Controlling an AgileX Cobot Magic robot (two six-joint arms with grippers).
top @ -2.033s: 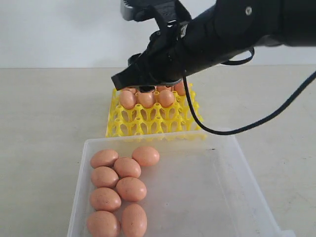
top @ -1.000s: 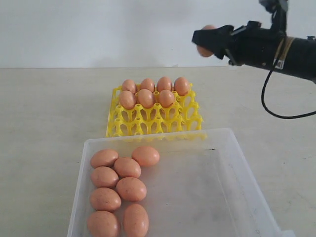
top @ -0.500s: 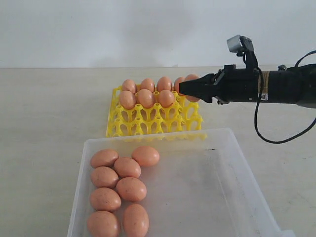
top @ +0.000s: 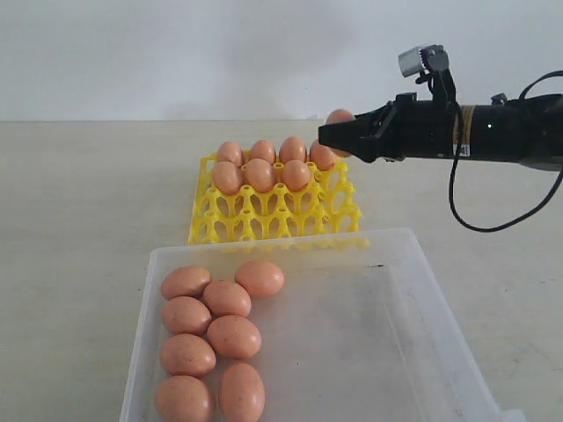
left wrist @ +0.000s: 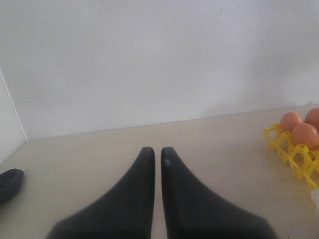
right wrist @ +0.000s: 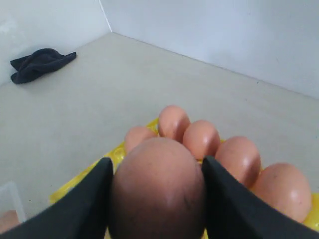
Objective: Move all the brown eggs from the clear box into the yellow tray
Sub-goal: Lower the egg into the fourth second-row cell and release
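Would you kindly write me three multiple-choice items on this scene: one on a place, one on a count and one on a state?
1. In the exterior view, where in the clear box do the brown eggs lie?
A. left side
B. right side
C. middle
2. How many lie there?
A. five
B. eight
C. eleven
3. How is the right gripper?
A. open, empty
B. shut, holding something
C. out of sight
Answers: 1 A, they cluster by the left wall; 2 B, eight show there; 3 B, its jaws clamp an egg.
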